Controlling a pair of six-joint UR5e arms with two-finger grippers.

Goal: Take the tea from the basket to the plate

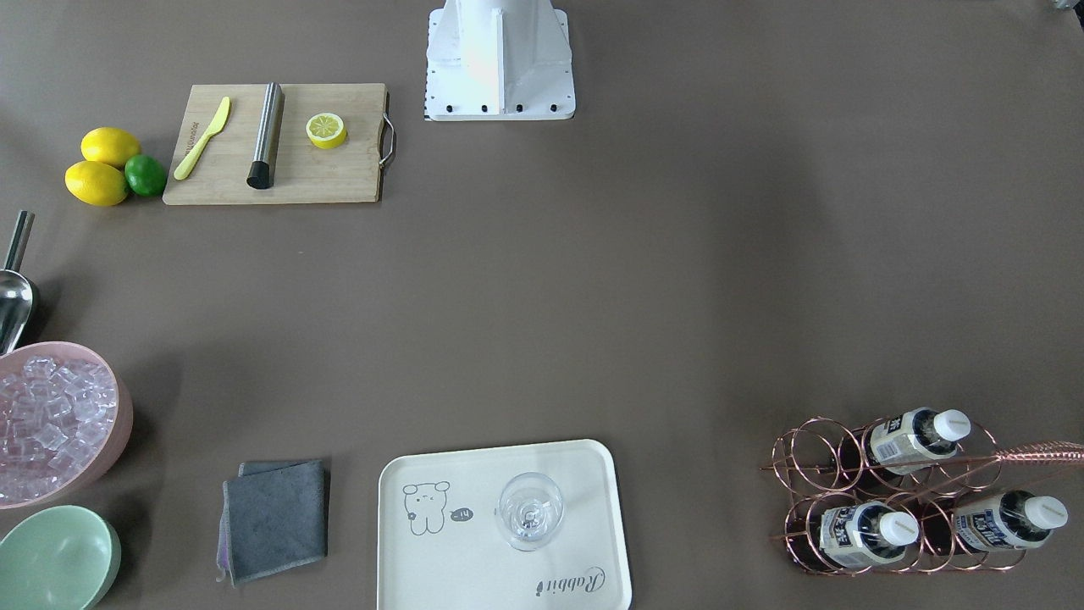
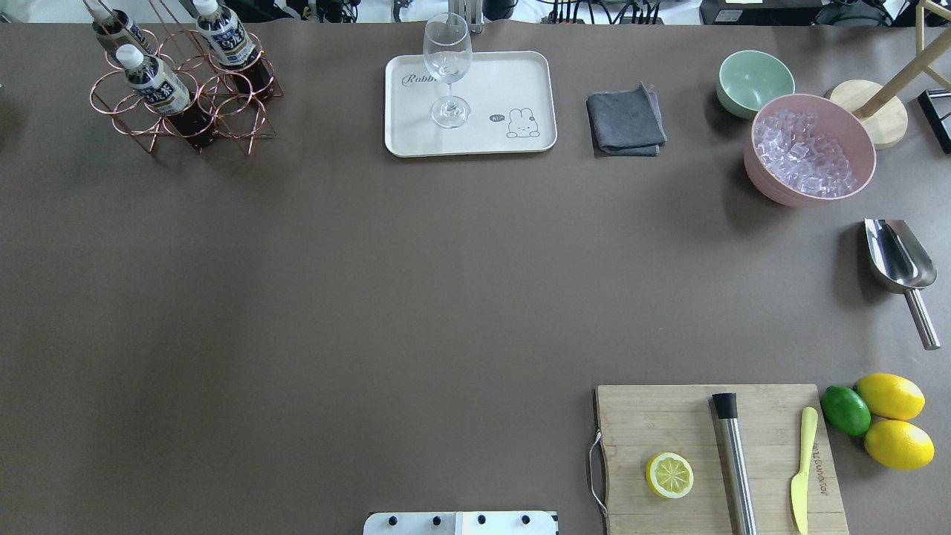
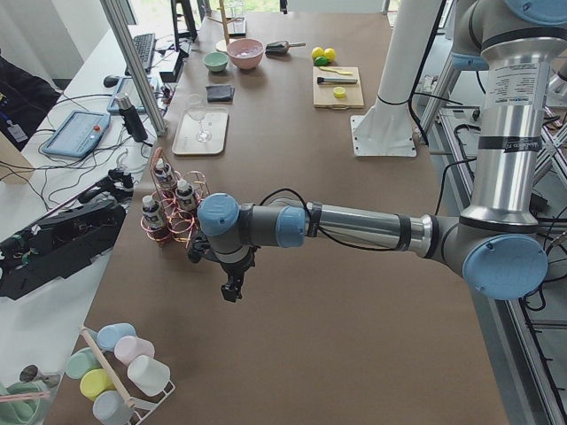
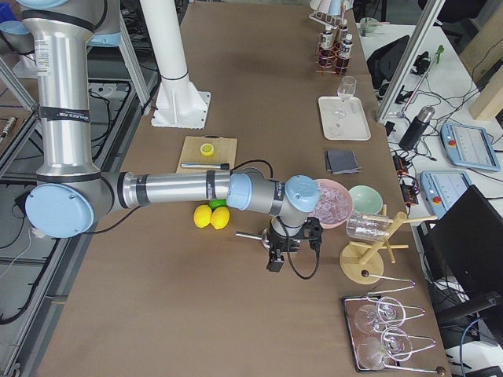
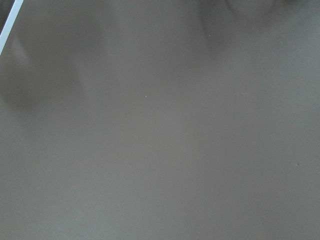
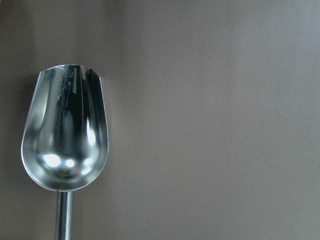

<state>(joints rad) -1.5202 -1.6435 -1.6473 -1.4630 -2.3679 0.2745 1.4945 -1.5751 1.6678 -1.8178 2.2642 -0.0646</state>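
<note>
The tea is seen standing upright, cap up, in the basket at the far left corner of the desk. The left hand is held near it; how far it is open cannot be told.

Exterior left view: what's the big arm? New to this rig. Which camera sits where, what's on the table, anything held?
That is the left arm of a two-arm robot; in the exterior right view the near arm is its right. One camera looks over the robot's shoulders, one faces it, and one rides on each wrist. On the table: a basket with three tea bottles, a plate carrying a wine glass, a grey cloth, a green bowl, a pink bowl of ice, a scoop, a cutting board, lemons and a lime. The left gripper hangs near the basket, the right gripper above the scoop. Nothing shows in either; open or shut I cannot tell.
</note>
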